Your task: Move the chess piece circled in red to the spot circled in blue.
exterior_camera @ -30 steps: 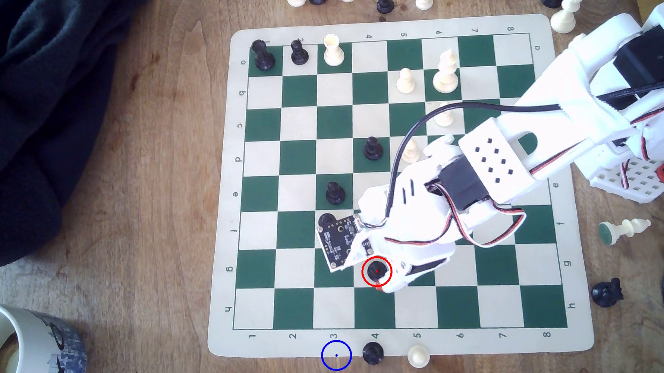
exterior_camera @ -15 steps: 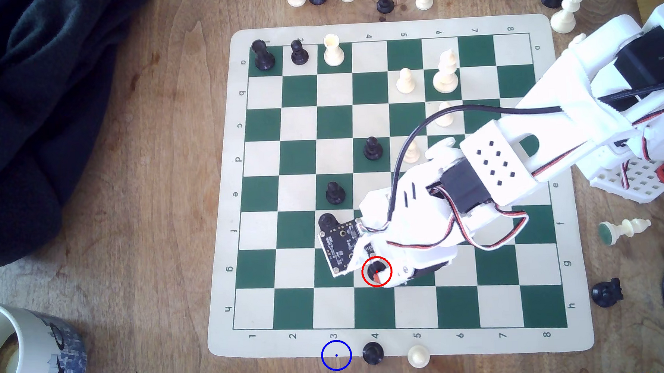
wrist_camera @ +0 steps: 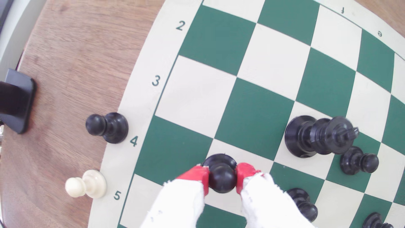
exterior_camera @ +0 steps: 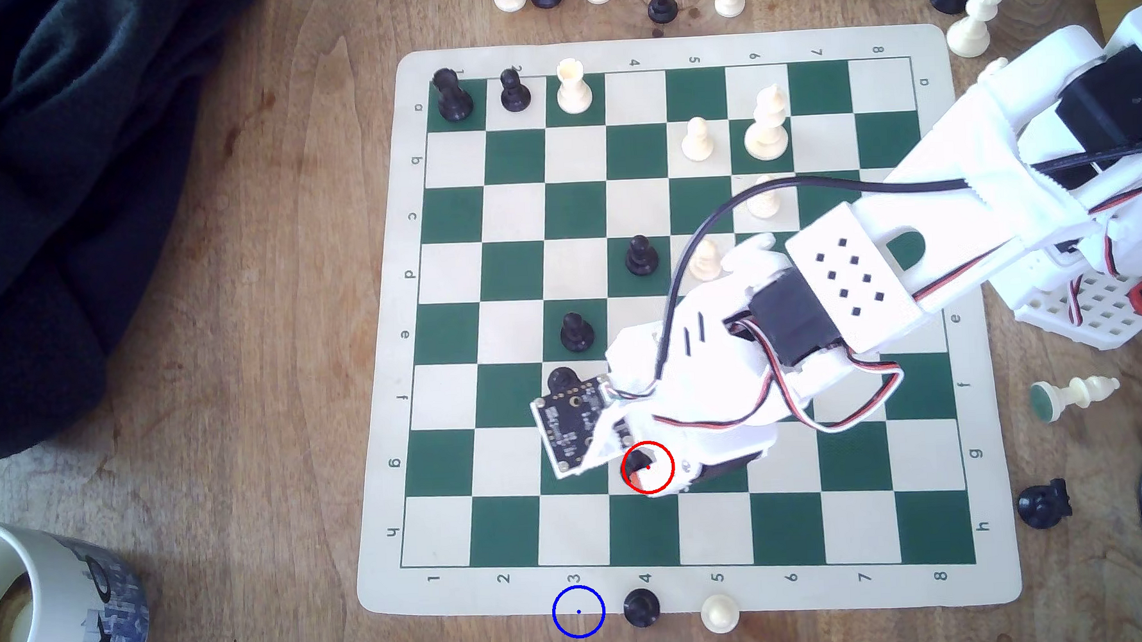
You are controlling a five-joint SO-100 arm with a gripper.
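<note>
Right, the gripper (wrist_camera: 221,177) is pinching the black pawn (wrist_camera: 221,175) by its ball head, red pads (wrist_camera: 197,175) pressing on either side in the wrist view. The pawn's base is sitting on a cream square in row g, column 4, inside the red ring in the exterior view (exterior_camera: 641,466); whether the base is touching the board or just off it, cannot tell. The blue ring (exterior_camera: 578,612) is lying at the mat's (exterior_camera: 383,356) near edge by the "3" label, half on the wood. A spare black pawn (exterior_camera: 641,606) is standing just beside the ring, on the exterior view's right, with a white pawn (exterior_camera: 720,613) further along.

Judging the step as grasp-and-lift: the grip is looking centred, so lifting straight up before travelling is the safe call. The head is round, so slipping is a risk if the squeeze is loosening. Carrying towards the ring, the arm should be approaching from the board side and setting down on the ring's dot, staying off the spare black pawn.
</note>
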